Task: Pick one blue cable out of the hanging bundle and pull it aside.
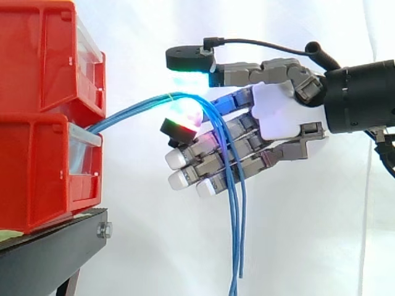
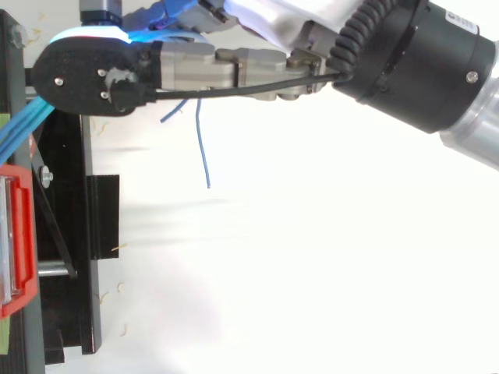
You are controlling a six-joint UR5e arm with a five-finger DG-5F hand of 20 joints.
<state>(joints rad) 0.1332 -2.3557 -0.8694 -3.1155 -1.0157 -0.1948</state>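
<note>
- Side view: the hand (image 1: 281,114) reaches in level from the right. It has a smooth white palm plate and blocky grey metal links.
- Its thumb stretches out flat along the top and ends in a black, rounded pad (image 1: 190,59) that glows cyan underneath.
- The fingers below are nearly straight and spread away from the thumb. Three end in plump white fingertips (image 1: 176,159), and one is raised higher with a pad lit red, green and magenta.
- The blue cables (image 1: 233,185) are thin, glossy strands. They leave the clear front panel (image 1: 86,143) of the lower of two stacked red bins (image 1: 37,92), arch up to the right, and pass through the gap between the thumb pad and the coloured pad.
- From there the strands drop in loose curves across the front of the fingers. The thumb pad is clear of them; whether the coloured pad touches them I cannot tell (the hand is open, not pinching).
- The bins are hard moulded plastic with ribbed walls. They sit on a matte black stand (image 1: 55,250) with a steel bolt (image 1: 105,230), before a white curtain (image 1: 154,259).
- Top view: the hand (image 2: 195,70) shows the thumb's black back with small screws, which the side view hides.
- The blue cables (image 2: 204,148) fan in from the left edge, run under the thumb pad, and two loose ends dangle just beyond it.
- A red bin's rim (image 2: 19,234) and the stand's flat black plates (image 2: 66,234) lie along the left.
</note>
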